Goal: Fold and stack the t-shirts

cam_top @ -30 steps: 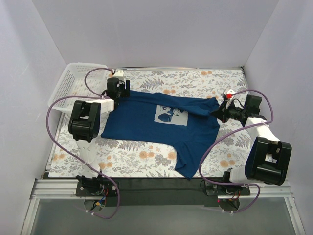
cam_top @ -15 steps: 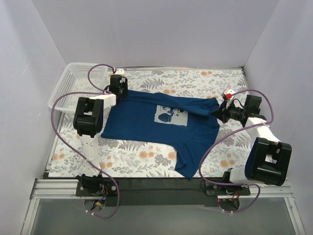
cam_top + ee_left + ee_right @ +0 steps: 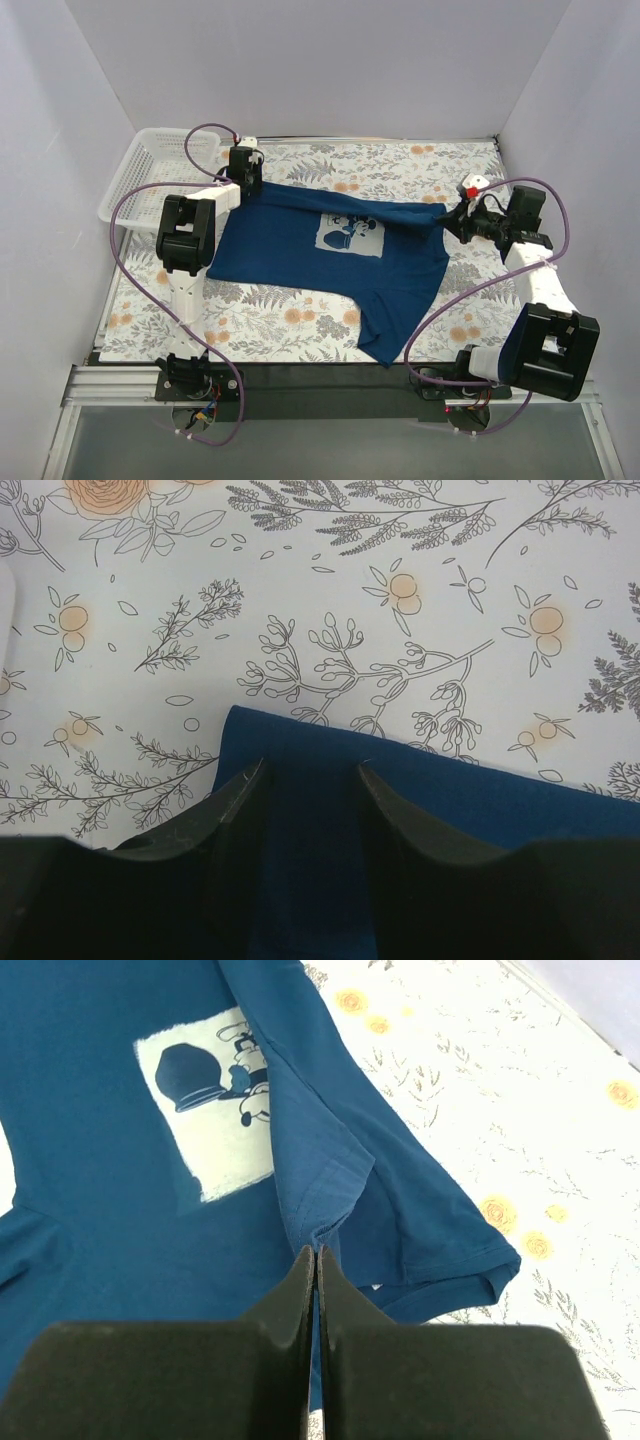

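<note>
The dark navy t-shirt lies spread face up on the flowered tablecloth, its pale chest graphic showing. My left gripper is at the shirt's far left corner. In the left wrist view it is open, with the shirt's corner lying between and under the fingers. My right gripper is at the shirt's right side. In the right wrist view it is shut on a pinched fold of the shirt beside the sleeve and graphic.
A white lattice basket stands at the back left, just left of my left arm. The flowered cloth covers the table. Grey walls close in on the back and both sides. The near edge is a dark rail.
My left gripper has come down, onto the shirt's far left corner. My right gripper, still pinching the fold, has risen and shifted slightly back.
</note>
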Controlling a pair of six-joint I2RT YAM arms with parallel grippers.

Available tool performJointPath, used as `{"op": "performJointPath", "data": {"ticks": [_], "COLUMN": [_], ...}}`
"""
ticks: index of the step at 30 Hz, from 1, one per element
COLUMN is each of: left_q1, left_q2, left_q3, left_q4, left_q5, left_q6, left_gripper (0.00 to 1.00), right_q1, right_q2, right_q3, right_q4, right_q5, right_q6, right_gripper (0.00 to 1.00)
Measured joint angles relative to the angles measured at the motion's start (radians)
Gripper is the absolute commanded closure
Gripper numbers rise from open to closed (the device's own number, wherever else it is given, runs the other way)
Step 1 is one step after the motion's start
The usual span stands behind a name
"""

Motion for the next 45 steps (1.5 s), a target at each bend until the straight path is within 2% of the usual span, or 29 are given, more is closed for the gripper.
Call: {"op": "performJointPath", "data": {"ticks": [20, 22, 24, 25, 27, 30, 32, 36, 40, 45], "left_q1": [0.003, 0.003, 0.004, 0.004, 0.005, 0.007, 0.007, 0.009, 0.01, 0.011], "left_q2": [0.005, 0.007, 0.008, 0.009, 0.009, 0.009, 0.009, 0.009, 0.009, 0.009], "left_q3": [0.016, 0.019, 0.023, 0.023, 0.024, 0.024, 0.024, 0.024, 0.024, 0.024], "left_q4": [-0.023, -0.025, -0.028, -0.028, -0.028, -0.028, -0.028, -0.028, -0.027, -0.027], "left_q5": [0.001, 0.001, 0.002, 0.002, 0.005, 0.007, 0.009, 0.013, 0.017, 0.019], "left_q6": [-0.004, -0.004, -0.006, -0.007, -0.007, -0.007, -0.007, -0.007, -0.008, -0.01], "left_gripper": [0.6, 0.6, 0.59, 0.59, 0.58, 0.58, 0.58, 0.58, 0.58, 0.57], "right_q1": [0.0, 0.0, 0.002, 0.002, 0.003, 0.005, 0.005, 0.01, 0.018, 0.021], "right_q2": [0.035, 0.027, 0.028, 0.028, 0.029, 0.029, 0.03, 0.082, 0.274, 0.494], "right_q3": [-0.003, -0.01, -0.009, -0.009, -0.009, -0.006, -0.004, 0.021, 0.146, 0.289], "right_q4": [-0.153, -0.174, -0.206, -0.232, -0.278, -0.303, -0.274, -0.127, -0.027, 0.02], "right_q5": [0.029, 0.025, 0.02, 0.014, 0.009, 0.027, 0.055, 0.192, 0.332, 0.432], "right_q6": [-0.175, -0.195, -0.228, -0.252, -0.293, -0.296, -0.232, -0.003, 0.223, 0.427], "right_gripper": [0.99, 0.87, 0.66, 0.5, 0.4, 0.39, 0.4, 0.5, 0.56, 0.56]}}
